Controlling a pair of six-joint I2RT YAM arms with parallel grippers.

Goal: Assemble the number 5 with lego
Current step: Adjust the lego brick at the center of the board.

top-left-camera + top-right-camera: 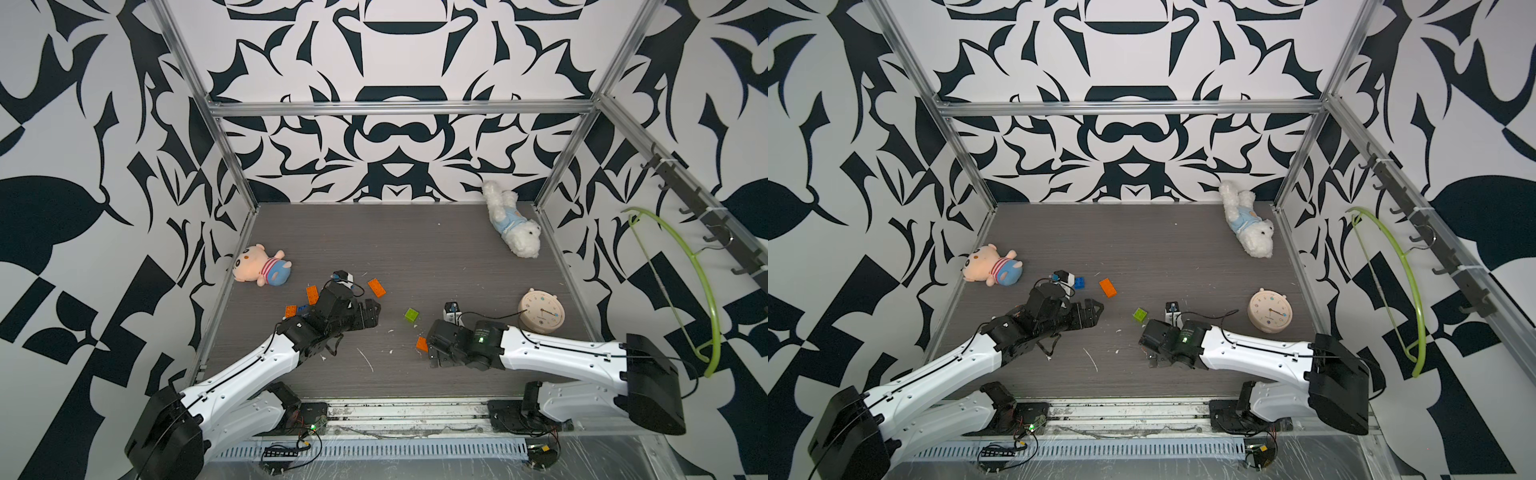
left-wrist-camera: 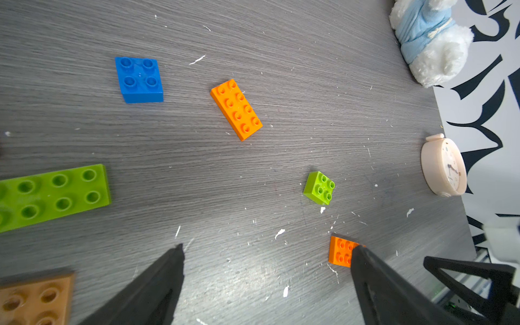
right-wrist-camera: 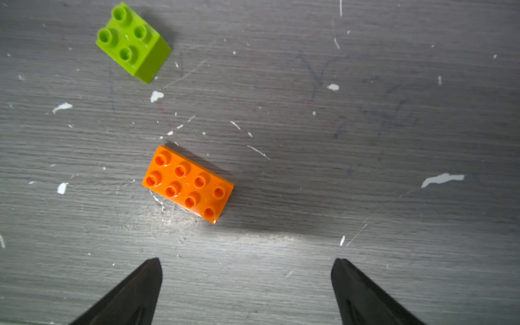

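Both arms reach in from the six o'clock edge of the table [image 1: 415,249] in both top views. Nothing of the five is built yet, we judge: the lego bricks lie scattered, an orange oblong brick [image 1: 376,287] at twelve o'clock of the left claw [image 1: 371,314], a green cube [image 1: 411,315] at its three, a second orange brick [image 1: 421,344] at the cube's five, half under the right arm [image 1: 552,347]. From the left wrist we see that claw spread and empty, a blue square brick [image 2: 139,79] and a long green plate [image 2: 53,194] apart ahead. From the right wrist, the right claw [image 3: 247,263] stands spread and empty just short of the second orange brick, probably lined up to pinch it.
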